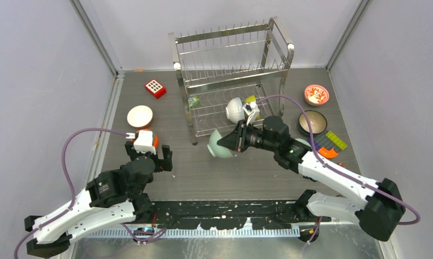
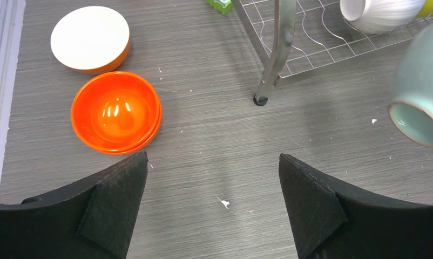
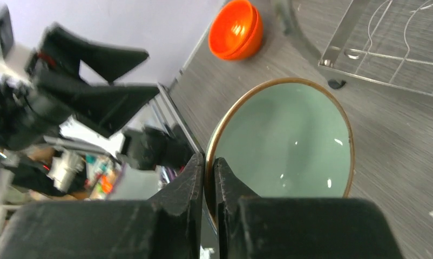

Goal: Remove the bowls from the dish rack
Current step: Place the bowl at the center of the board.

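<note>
1. Table: grey wood-grain top, with both arms based at its near edge.
2. Rack: two-tier steel wire, standing far centre. The upper tier shows no bowls. In the lower tier a white bowl lies on its side, with a lime-yellow bowl just behind it on the right.
3. Right pincer: closed on the rim of the teal bowl, one finger inside and one outside. The bowl is tipped on edge, mouth toward the right arm, just right of the rack's near-left leg. It is clear of the table.
4. Left pincer: jaws wide apart, gripping nothing, over bare table at near left.
5. Orange bowls: nested, upright on the table just beyond the left pincer's left finger.
6. Cream bowl: orange outside, upright, just far of the orange bowls.
7. Dark bowl: upright on the table right of the rack.
8. Patterned bowl: red and white, upright, far of the dark bowl.
9. Toy bricks: flat, near of the dark bowl.
10. Red block: white dots, left of the rack.
</note>
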